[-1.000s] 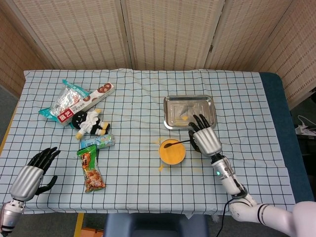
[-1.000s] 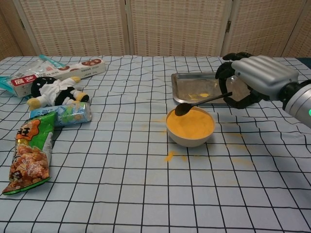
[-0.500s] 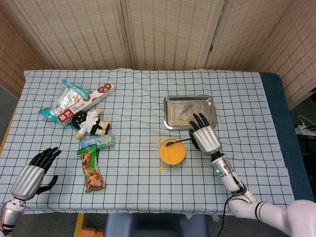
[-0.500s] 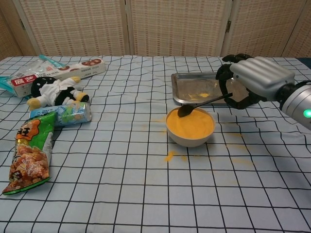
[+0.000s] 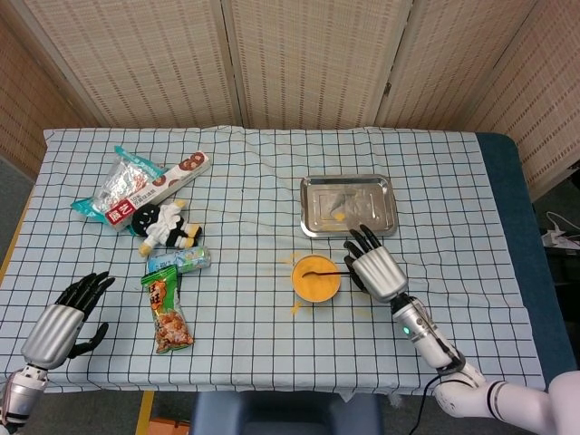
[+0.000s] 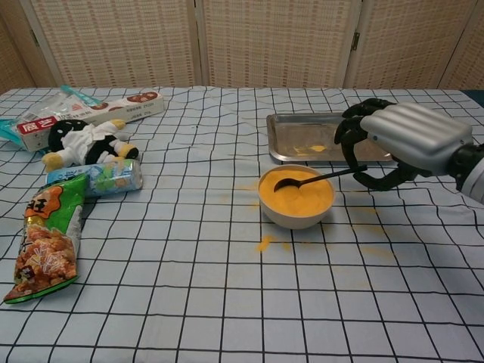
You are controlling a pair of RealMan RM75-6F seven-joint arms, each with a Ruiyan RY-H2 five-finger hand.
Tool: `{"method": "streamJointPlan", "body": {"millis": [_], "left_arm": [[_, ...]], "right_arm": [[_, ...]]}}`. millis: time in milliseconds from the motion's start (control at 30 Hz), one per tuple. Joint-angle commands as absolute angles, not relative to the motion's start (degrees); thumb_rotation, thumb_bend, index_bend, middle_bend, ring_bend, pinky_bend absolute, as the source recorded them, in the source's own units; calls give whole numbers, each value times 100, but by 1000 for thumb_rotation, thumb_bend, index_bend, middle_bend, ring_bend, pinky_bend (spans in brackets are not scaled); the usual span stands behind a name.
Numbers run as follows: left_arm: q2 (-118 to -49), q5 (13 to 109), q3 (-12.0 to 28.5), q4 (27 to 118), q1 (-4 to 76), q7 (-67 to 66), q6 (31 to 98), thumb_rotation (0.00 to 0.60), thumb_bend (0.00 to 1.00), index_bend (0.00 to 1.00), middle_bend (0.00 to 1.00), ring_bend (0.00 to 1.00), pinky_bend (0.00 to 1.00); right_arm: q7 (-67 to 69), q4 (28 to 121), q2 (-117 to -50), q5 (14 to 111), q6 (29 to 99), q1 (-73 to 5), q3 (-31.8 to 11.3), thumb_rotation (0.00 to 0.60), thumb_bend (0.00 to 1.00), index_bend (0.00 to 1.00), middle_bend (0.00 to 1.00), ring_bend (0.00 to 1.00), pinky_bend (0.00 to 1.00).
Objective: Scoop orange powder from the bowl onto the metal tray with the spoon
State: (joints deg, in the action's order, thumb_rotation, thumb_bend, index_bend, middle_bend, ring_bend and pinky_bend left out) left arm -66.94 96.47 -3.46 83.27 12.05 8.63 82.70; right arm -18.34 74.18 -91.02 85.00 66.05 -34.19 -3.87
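A white bowl (image 6: 296,215) (image 5: 315,292) full of orange powder (image 6: 299,197) stands at the table's middle. My right hand (image 6: 401,142) (image 5: 373,267) sits just right of it and grips a dark spoon (image 6: 316,178) (image 5: 324,271) by its handle. The spoon's head rests in the powder at the bowl's left part. Behind the bowl lies the metal tray (image 6: 287,145) (image 5: 313,217), with a small patch of orange powder (image 6: 318,148) on it. My left hand (image 5: 62,319) rests open near the front left corner, seen only in the head view.
Orange spills (image 6: 264,243) dot the cloth in front of the bowl. On the left lie a snack bag (image 6: 47,242), a small packet (image 6: 97,176), a plush toy (image 6: 87,144), a biscuit box (image 6: 113,107) and a foil bag (image 5: 122,188).
My right hand has moved toward me and lowered. The spoon's head dropped from above the bowl's rim into the powder. The left hand has barely shifted.
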Motion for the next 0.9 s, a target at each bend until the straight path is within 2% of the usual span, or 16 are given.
{"method": "streamJointPlan", "body": {"millis": [33, 400, 633, 900], "left_arm": [[-6686, 9669, -356, 8340, 1195, 860, 8294, 600, 446, 0, 0, 0, 149], [-6687, 9667, -358, 8336, 1186, 850, 8304, 600, 445, 0, 0, 0, 149], [-6687, 9623, -338, 8320, 1192, 860, 8279, 600, 446, 0, 0, 0, 149], [-6705, 9614, -338, 8308, 1203, 844, 8248, 600, 445, 0, 0, 0, 149]], "right_arm": [[-1883, 7614, -8980, 8515, 6702, -3332, -375, 600, 366, 1000, 274, 73, 72], [-1633, 7001, -9559, 8726, 7473, -3237, -665, 600, 366, 1000, 273, 73, 96], [-1357, 6385, -10002, 8591, 7441, -3253, -776, 600, 366, 1000, 273, 73, 96], [-877, 5275, -10534, 7874, 7147, -3665, -1653, 600, 366, 1000, 274, 73, 105]]}}
